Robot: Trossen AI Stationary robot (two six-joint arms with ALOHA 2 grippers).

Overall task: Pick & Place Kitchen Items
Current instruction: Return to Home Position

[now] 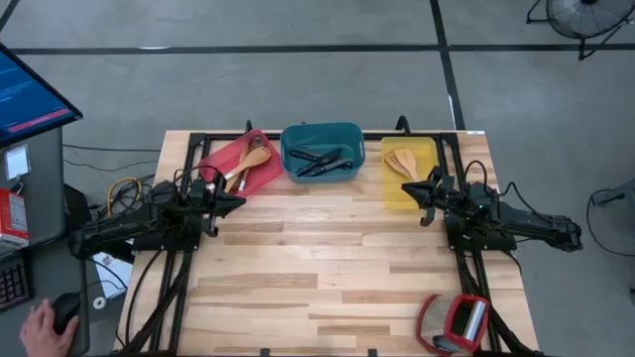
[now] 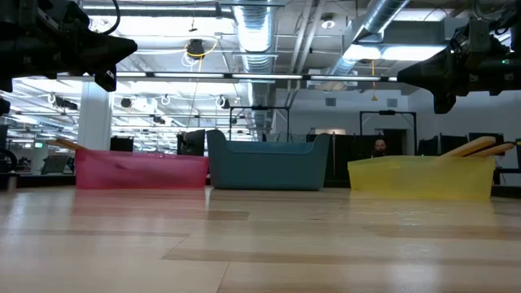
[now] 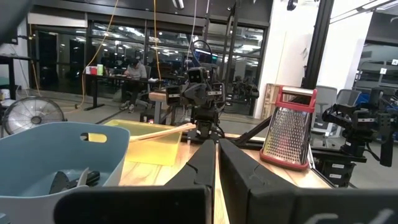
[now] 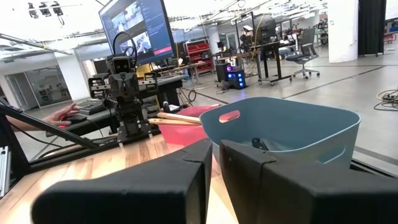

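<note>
Wooden spatulas (image 1: pixel 252 163) lie in the red tray (image 1: pixel 226 158) at the far left. Black-handled knives (image 1: pixel 321 161) lie in the teal tray (image 1: pixel 322 134) at the far middle. Wooden spoons (image 1: pixel 402 164) lie in the yellow tray (image 1: pixel 408 194) at the far right; their handles stick out over its rim in the low view (image 2: pixel 476 147). My left gripper (image 1: pixel 241 202) hovers shut and empty near the red tray. My right gripper (image 1: pixel 404 189) hovers slightly open and empty over the yellow tray's near part.
A red-and-silver grater (image 1: pixel 454 322) lies at the table's near right corner; it also shows in the left wrist view (image 3: pixel 288 134). A person's hand (image 1: pixel 45 327) rests on a mouse beyond the table's left edge. Bare wood spans the table's middle and near part.
</note>
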